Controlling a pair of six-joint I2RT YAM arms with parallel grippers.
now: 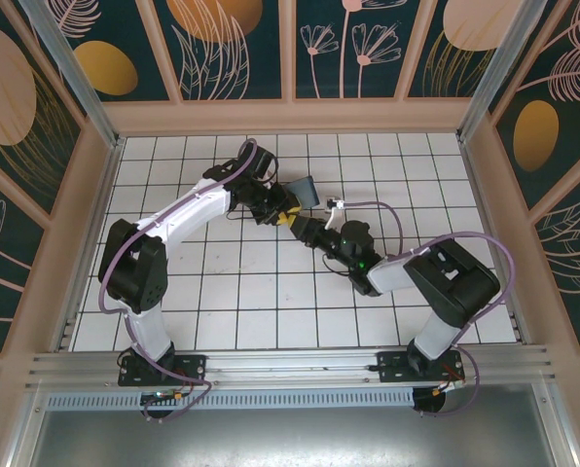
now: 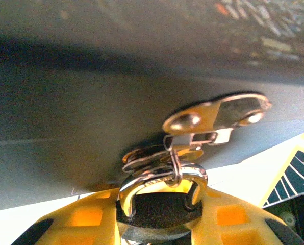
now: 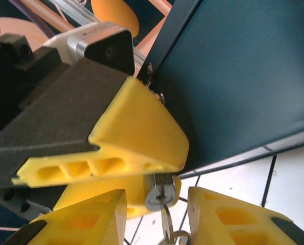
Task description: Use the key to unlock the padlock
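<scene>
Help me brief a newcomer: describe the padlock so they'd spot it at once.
Find the dark blue box mid-table, where both arms meet. A silvery hasp sits on its side; the padlock hangs from it, gripped between the left hand's yellow fingers. Unlike the box, it is tiny: thin silvery shackle, dark body.

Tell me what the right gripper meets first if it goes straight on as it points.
Probably the tiny silvery-ended padlock, small key in its keyhole, held by the left gripper; the dark blue box lies beyond. Depth is uncertain.

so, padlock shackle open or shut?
Shut: left wrist view shows both legs of the shackle entering the padlock, looped through the hasp.
</scene>
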